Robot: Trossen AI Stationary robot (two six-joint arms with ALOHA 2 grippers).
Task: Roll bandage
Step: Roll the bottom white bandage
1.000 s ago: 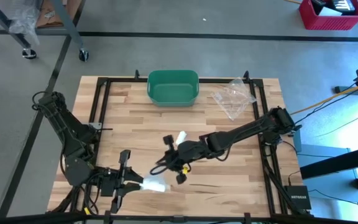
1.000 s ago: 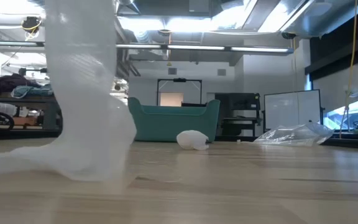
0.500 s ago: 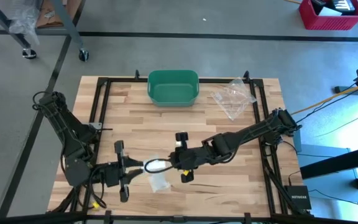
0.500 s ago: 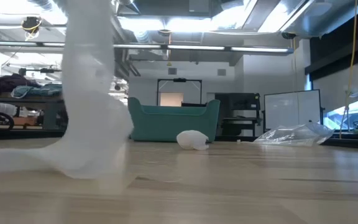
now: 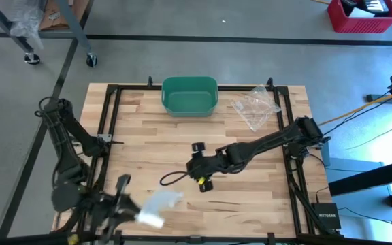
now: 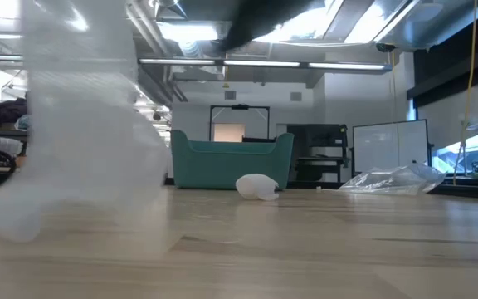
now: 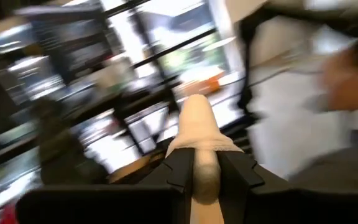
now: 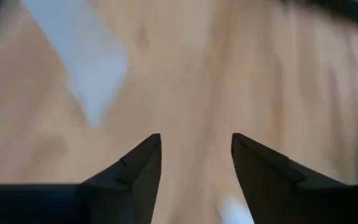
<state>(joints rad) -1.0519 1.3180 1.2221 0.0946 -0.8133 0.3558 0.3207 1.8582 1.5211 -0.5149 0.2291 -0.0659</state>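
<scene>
At the near left corner of the table, the left gripper is held level, high above the top, with its jaws clamped on the bandage; in the left wrist view the two dark fingers pinch a cream-white rolled end that sticks straight out ahead of them, so the roll's long axis runs in line with that gripper. From above, the bandage shows as a pale strip that starts at those jaws and slants away toward the middle of the table, its loose end lying near the front edge; in the low view it looms as a wide white sheet close to the camera. Further right, at mid-table, the right gripper reaches in from the far right side, its jaws apart and holding nothing, as the right wrist view shows bare wood between its fingers and a pale patch of bandage ahead of them. The free tail therefore lies between the two grippers, toward the left and nearer the front than the right jaws, and apart from them. Judged from this, the left arm has the roll and the right arm is the nearer one to catch the tail. Beyond, a green bin and a clear plastic bag sit at the far edge, with a small white lump before the bin.
</scene>
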